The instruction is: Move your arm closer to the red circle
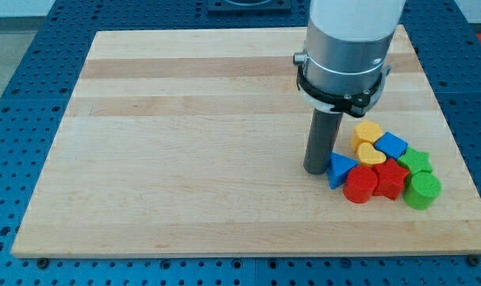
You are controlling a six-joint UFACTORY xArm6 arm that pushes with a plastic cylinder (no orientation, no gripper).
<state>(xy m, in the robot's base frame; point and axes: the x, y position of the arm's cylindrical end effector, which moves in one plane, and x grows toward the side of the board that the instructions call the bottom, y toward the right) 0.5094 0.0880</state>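
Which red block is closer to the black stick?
The round red cylinder block, at the cluster's lower left just below the blue triangle block. The red star-shaped block sits farther to the view's right. My tip rests left of the triangle.

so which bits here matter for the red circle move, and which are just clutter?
In the job:
- red circle, at the cluster's bottom-left
- my tip, just to the view's left of the blue triangle

Just lying about:
- blue triangle
- red star
- yellow heart
- yellow block
- blue block
- green star
- green cylinder
- wooden board
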